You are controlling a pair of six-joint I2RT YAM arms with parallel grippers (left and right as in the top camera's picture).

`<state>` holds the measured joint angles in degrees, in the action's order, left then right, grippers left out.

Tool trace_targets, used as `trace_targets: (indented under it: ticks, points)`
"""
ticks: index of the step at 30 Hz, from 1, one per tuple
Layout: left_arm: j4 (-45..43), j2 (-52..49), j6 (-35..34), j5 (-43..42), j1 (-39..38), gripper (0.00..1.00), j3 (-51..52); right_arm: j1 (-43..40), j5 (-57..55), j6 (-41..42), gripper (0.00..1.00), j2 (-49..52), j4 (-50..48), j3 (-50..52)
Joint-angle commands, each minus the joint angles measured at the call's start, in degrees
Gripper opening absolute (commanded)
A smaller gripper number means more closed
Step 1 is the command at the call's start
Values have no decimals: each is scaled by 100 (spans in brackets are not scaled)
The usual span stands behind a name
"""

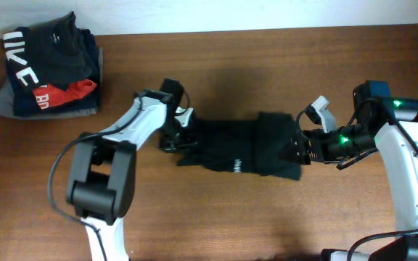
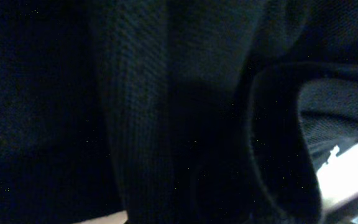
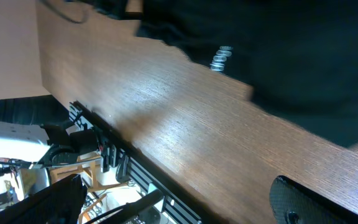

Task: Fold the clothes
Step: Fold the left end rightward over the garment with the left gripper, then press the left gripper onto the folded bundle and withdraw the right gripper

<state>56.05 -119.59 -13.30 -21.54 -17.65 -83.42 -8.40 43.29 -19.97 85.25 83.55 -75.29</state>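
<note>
At the centre of the wooden surface (image 1: 267, 58), a black garment (image 1: 242, 148) lies bunched in a partly folded strip between the two arms, small white lettering showing near its lower edge. The left end effector (image 1: 174, 139) sits at its left edge and the right end effector (image 1: 297, 154) at its right; whether the left is clamped on the cloth cannot be told, but the right is open and empty. A pile of folded clothes (image 1: 46, 69) rests at the far left corner.

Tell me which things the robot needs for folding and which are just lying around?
For the job:
black garment in the middle of the table
left gripper at one end of it
right gripper at the other end

Just lying about:
pile of folded clothes near a corner, dark with white letters, red and grey
</note>
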Motion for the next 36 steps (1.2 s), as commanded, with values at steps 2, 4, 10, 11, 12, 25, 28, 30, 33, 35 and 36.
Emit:
trace_targets:
  ticks: [2,4,10,11,12,25,28,30,33,35,36]
  points:
    - [566,745,-17,1596,426,1,-74,-20,-46,-76,99,-101,-35,50]
    - [848,938,-17,1862,616,0,-76,-17,-44,-76,99,-101,-39,50]
    - [1537,1292,0,2485,1158,0,-76,-17,-22,-72,99,-98,-39,50]
    - [1602,1318,9,2507,1220,0,-76,-17,-22,-72,99,-98,-39,50]
    - [1665,1340,9,2533,1272,0,-76,-17,-22,-72,99,-101,-39,50]
    - [2468,1539,7,2758,933,0,-861,-17,-26,-50,99,-98,-260,140]
    - [2664,1539,7,2758,664,0,-1207,-17,-35,142,99,-98,-570,400]
    - [2673,1539,7,2765,437,0,-1309,-17,-42,345,99,-90,-850,640]
    - [2653,1537,2,2887,50,1,-1318,-17,-48,446,100,-90,-1211,1045]
    - [2653,1537,2,3010,-192,1,-1316,-17,-46,446,100,-87,-1325,1257]
    - [2653,1537,2,3045,-319,1,-1316,-17,-48,446,100,-87,-1360,1329]
